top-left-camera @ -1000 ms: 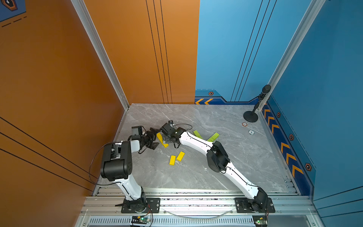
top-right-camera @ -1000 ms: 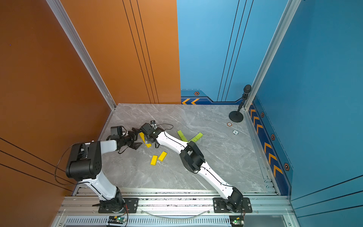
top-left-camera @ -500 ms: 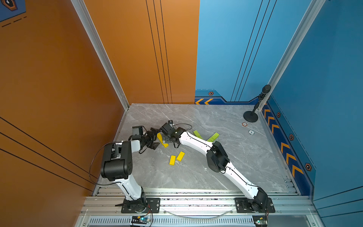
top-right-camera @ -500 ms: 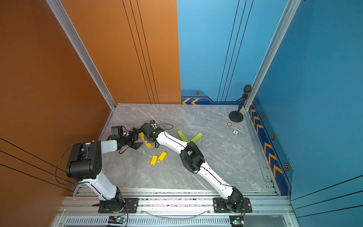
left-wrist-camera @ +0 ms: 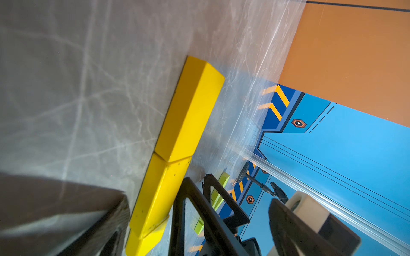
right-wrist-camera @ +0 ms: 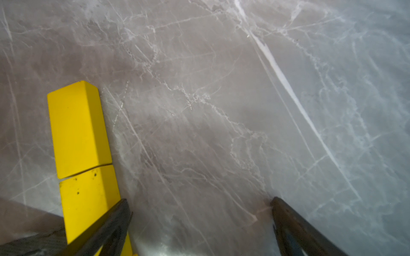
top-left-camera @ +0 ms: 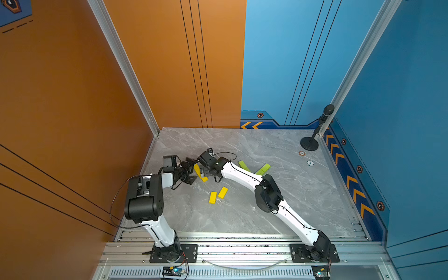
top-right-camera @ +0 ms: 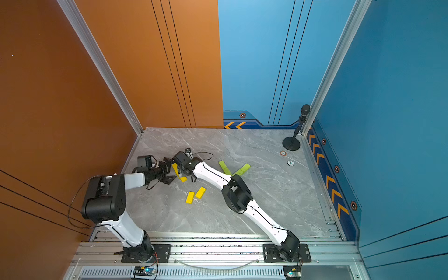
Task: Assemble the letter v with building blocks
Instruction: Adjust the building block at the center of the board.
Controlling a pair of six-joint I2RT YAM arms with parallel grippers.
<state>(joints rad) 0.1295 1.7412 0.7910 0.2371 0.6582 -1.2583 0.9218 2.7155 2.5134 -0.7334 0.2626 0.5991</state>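
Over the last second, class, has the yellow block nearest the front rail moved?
No. The yellow block lies where it was, same spacing from the microphone stand base.

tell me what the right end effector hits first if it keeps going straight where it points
Most likely the table: the right end effector points down at bare marble between its open jaws. The yellow blocks lie alongside one jaw, outside that line; depth is unclear.

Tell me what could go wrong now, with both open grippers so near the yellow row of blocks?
1. The left gripper and the right gripper stand open close beside the yellow row; a small sideways move could push its blocks out of line, or their fingers could collide.
2. The right arm reaches close past the green blocks; drawing back low, it might sweep them.
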